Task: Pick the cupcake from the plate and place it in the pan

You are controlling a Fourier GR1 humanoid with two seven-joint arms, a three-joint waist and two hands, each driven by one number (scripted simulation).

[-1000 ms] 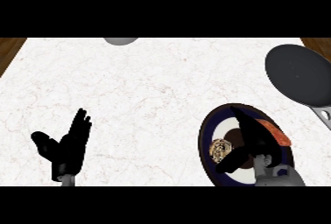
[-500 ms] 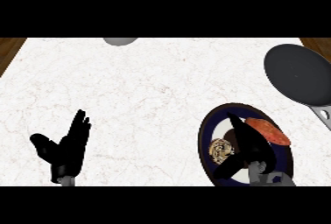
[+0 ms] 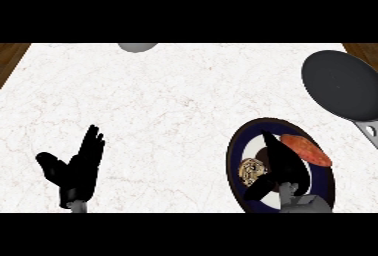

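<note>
At the lower edge of the head view, the right hand (image 3: 283, 167) came in over the plate (image 3: 240, 150). Its fingers were straight and pointed away from the robot, and the thumb stood out to the left, toward the cupcake (image 3: 252, 171). The hand was spread and held nothing. Whether the thumb touched the cupcake, I could not tell; it was just beside it.

The cupcake was on the plate, in its left part, and it looked brown with a pale pattern. The plate was dark blue at the rim, with a white ring inside. On the right part of the plate, an orange-red piece of food (image 3: 306, 149) lay just to the right of the fingers.

At the lower left, well apart from the plate, the left hand (image 3: 74, 170) rested open, with fingers up and the thumb out to the left.

Both hands were over the white marble counter (image 3: 162, 100). Farther away, at the right edge, the grey pan (image 3: 341, 85) lay with its handle pointing toward the near right corner. Nothing was in it. At the far edge of the counter, a small grey round thing (image 3: 137, 47) was cut off by the view.
</note>
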